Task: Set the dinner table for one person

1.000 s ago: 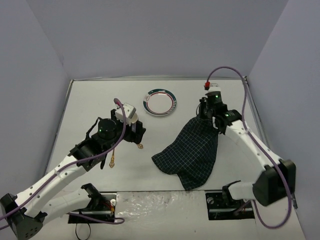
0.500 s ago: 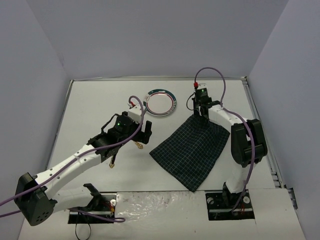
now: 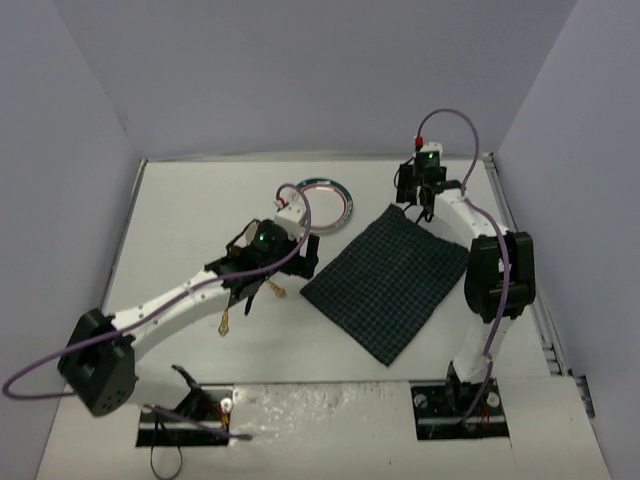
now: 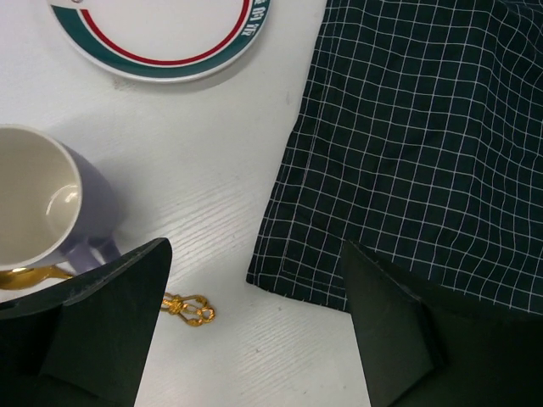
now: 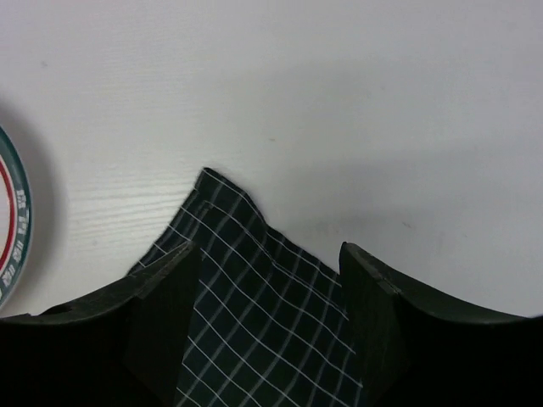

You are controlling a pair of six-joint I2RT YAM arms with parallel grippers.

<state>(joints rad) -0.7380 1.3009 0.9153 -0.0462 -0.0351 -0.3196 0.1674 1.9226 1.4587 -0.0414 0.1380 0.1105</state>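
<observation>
The dark green checked cloth (image 3: 390, 285) lies spread flat on the white dinner table (image 3: 180, 200). My right gripper (image 3: 412, 200) hangs over the cloth's far corner. In the right wrist view that gripper (image 5: 268, 263) is open, and the cloth's corner (image 5: 242, 246) lies loose between the fingers. My left gripper (image 3: 300, 255) hovers by the cloth's left corner. It (image 4: 254, 339) is open over bare table with nothing in it. A lilac mug (image 4: 42, 203) stands to its left. The green-and-red-rimmed plate (image 3: 330, 195) sits at the back.
Gold cutlery (image 3: 225, 320) lies left of the cloth, and one ornate handle end (image 4: 191, 308) shows between my left fingers. The plate's rim (image 5: 8, 220) shows at the left of the right wrist view. Grey walls close in the table's left, right and far sides.
The right gripper pulled the cloth's corner toward the far right, spreading it flat, then opened and let go. The left arm swung right, toward the cloth and plate.
</observation>
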